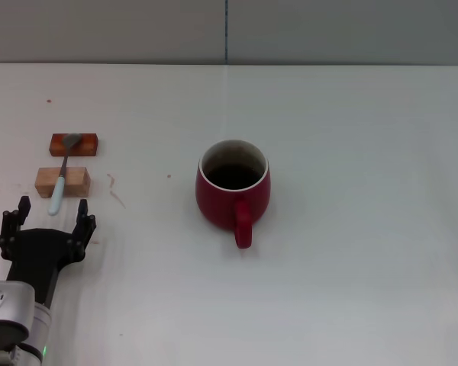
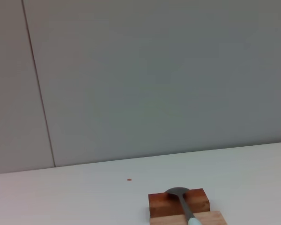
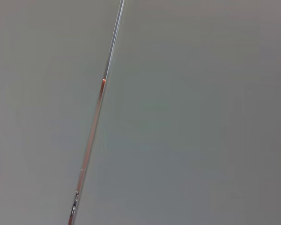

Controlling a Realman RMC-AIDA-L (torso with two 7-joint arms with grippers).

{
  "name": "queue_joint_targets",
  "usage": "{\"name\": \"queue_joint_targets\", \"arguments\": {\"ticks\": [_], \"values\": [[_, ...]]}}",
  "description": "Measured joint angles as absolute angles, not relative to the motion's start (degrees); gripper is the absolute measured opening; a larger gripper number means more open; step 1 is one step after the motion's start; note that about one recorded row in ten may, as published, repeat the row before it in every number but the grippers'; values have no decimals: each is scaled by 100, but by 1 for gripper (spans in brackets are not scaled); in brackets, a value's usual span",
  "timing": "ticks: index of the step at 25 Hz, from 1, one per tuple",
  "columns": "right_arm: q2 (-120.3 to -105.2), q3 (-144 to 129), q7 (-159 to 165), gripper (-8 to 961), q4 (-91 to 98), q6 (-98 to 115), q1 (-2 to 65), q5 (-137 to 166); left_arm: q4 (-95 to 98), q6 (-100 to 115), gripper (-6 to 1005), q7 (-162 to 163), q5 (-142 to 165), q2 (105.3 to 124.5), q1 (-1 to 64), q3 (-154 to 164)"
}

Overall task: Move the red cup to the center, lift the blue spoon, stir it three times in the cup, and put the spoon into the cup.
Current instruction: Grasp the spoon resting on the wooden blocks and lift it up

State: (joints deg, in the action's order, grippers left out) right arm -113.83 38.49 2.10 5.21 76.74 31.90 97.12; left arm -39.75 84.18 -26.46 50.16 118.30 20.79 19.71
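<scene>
A lab-like test bench: bare white table (image 1: 351,290) against plain grey wall panels (image 2: 154,70).

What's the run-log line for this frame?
red cup: table center, upright | blue spoon: lying across two wooden blocks, untouched | left pincer: open, just short of spoon handle | right pincer: out of view

The squat dark red ceramic mug (image 1: 233,191) stands upright near the middle of the white table (image 1: 351,229), its loop handle toward the robot. Well to its left, the slim spoon with a pale blue handle (image 1: 62,177) lies across two small wooden blocks, its bowl on the far reddish-brown block (image 1: 73,144) and its handle over the near pale block (image 1: 62,182). The black left gripper (image 1: 50,214) sits just in front of the handle's tip, one finger on each side.
</scene>
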Motion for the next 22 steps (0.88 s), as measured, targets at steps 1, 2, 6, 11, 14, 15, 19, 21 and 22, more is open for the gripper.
{"name": "queue_joint_targets", "arguments": {"ticks": [1,2,6,11,14,15,19,21,22], "values": [[-11385,3849,210,649,520,7674,3187,9710,-3923,8366,844,-2647,5017,11834,2112,1967],[-11388,3849,210,649,519,7674,3185,9709,-3923,8366,844,-2647,5017,11834,2112,1967],[-11421,3849,210,649,528,7674,3175,9692,-3847,8229,843,-2639,5019,11835,2190,1931],[-11444,3849,210,649,551,7674,3173,9684,-3735,8114,842,-2637,5019,11836,2245,1891],[-11451,3850,210,649,557,7674,3161,9684,-3705,8042,842,-2637,5019,11830,2269,1837],[-11451,3850,210,649,557,7674,3161,9684,-3705,8042,842,-2637,5019,11830,2269,1837],[-11452,3849,210,649,562,7673,3154,9684,-3642,7960,841,-2637,5018,11836,2279,1828],[-11452,3850,210,650,563,7673,3152,9684,-3629,7898,840,-2637,5018,11837,2299,1825],[-11452,3850,210,650,563,7673,3150,9684,-3620,7871,840,-2637,5018,11838,2309,1822]]}}
